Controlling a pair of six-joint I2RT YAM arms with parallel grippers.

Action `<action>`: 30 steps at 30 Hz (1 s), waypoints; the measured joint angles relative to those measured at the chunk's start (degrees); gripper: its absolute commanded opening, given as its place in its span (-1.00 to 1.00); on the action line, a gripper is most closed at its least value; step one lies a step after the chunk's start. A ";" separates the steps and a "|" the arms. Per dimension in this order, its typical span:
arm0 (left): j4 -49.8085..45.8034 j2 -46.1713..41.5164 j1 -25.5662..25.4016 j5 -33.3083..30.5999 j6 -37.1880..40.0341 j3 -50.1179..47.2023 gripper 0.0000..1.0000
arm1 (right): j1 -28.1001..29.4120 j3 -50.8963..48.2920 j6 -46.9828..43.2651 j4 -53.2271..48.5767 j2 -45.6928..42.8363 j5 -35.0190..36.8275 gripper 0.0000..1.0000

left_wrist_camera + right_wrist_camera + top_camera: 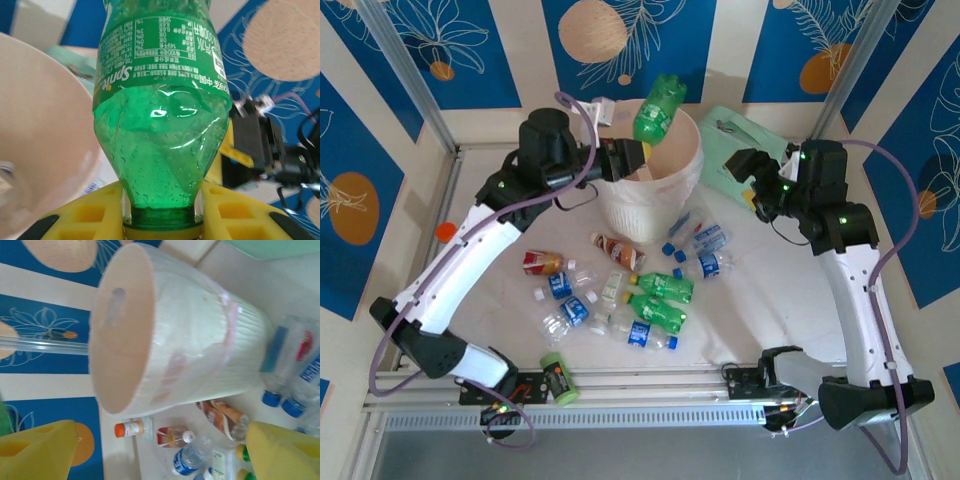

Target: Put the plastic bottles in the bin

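Sprite bottle (pixel 660 108) is see-through green w/ a green label, white lettering & a yellow cap; the bin (pixel 650 215) is pale pink-cream and the zipped bag (pixel 735 145) mint green. On the whitish table (pixel 760 300): green bottles (pixel 665 288) w/ yellow caps, clear bottles (pixel 710 263) w/ blue labels & caps, one brownish bottle (pixel 618 250), a light-green can (pixel 557 378) w/ a black label, and a small jar (pixel 129 429) w/ an orange cap. Wall panels (pixel 470 50) are deep blue w/ white leaf outlines & tan-orange discs, cream strips btwn them; left arm (pixel 470 240) & right arm (pixel 855 285) are white w/ black joints.
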 measured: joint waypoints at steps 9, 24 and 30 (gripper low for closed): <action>-11.54 12.22 4.39 -6.40 4.07 9.55 -0.52 | -2.93 -6.82 -2.14 -6.67 -0.46 1.07 0.72; -21.27 19.02 4.57 -10.91 8.33 17.11 0.21 | -6.08 -12.81 -4.13 -9.81 -1.77 1.92 0.72; -21.22 18.95 4.57 -10.91 8.24 17.14 0.26 | -6.16 -14.36 -4.50 -9.81 -2.08 1.92 0.72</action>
